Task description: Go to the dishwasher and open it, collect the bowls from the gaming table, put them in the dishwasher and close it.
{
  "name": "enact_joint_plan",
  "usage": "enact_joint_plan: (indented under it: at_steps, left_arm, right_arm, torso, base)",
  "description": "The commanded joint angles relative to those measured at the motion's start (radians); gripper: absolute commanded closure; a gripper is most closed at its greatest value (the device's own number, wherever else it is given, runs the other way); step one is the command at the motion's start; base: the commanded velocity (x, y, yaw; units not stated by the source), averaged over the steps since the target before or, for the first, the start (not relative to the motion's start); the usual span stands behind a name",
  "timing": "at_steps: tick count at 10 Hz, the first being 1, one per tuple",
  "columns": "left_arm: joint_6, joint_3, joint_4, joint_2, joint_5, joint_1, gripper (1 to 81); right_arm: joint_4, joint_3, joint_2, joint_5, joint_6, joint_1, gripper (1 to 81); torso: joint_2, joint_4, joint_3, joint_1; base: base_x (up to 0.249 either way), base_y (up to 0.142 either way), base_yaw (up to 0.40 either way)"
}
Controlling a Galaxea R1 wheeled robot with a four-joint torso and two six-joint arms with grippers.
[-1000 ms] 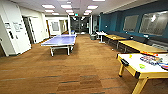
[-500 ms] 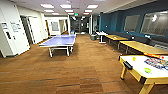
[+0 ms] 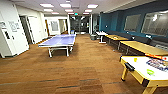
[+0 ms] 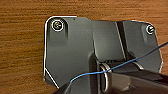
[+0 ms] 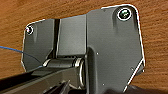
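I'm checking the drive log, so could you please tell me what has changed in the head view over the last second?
The whole view has shifted, so the camera moved with the robot: the gaming table at the right edge now shows slightly less of its white top and sits closer to the edge of the picture. The blue table-tennis table and the wooden desks keep their places in the room. Nothing was grasped or released.

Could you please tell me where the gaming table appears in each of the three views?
Head view: gaming table at the lower right, white top, yellow legs, on the floor.
Left wrist view: floor beneath the robot's plate.
Right wrist view: floor beneath its plate.
Shared landmark: the brown wood-grain floor.
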Motion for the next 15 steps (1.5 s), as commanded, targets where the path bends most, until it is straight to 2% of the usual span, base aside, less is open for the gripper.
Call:
enact_joint_plan:
  at_steps: [1,15]
  left_arm:
    - [0.002,0.002,0.001,-0.005,0.059,-0.048,1.0]
    - [0.003,0.006,0.010,-0.005,0.058,-0.040,1.0]
  right_arm:
    - [0.000,0.004,0.002,-0.058,0.002,0.050,1.0]
    - [0.002,0.007,0.005,-0.058,0.002,0.045,1.0]
  torso:
    - [0.000,0.000,0.000,0.000]
    - [0.000,0.000,0.000,-0.001]
  base:
    - [0.000,0.000,0.000]
    - [0.000,0.000,-0.016]
